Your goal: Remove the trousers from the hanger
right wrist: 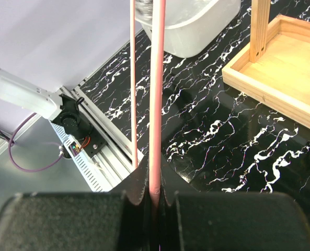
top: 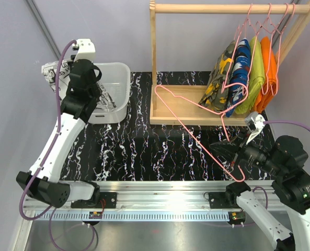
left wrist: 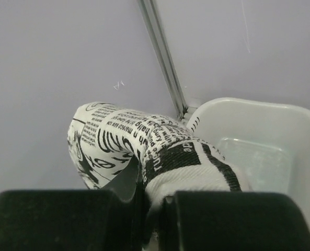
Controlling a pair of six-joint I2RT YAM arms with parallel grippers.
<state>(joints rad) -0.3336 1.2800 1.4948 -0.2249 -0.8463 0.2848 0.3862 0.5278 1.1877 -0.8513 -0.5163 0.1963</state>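
Left wrist: trousers [left wrist: 144,141] between fingers [left wrist: 50,222]

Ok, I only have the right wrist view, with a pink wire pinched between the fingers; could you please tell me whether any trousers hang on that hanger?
Observer: No, the pink hanger in the right gripper is bare.
Operator: Thank you. Where is the other arm?
Observer: The left gripper is shut on the black-and-white print trousers, close by the white tub.
Operator: And what is on the rack?
Observer: The camouflage trousers and the blue trousers hang from the wooden rail, on hangers.
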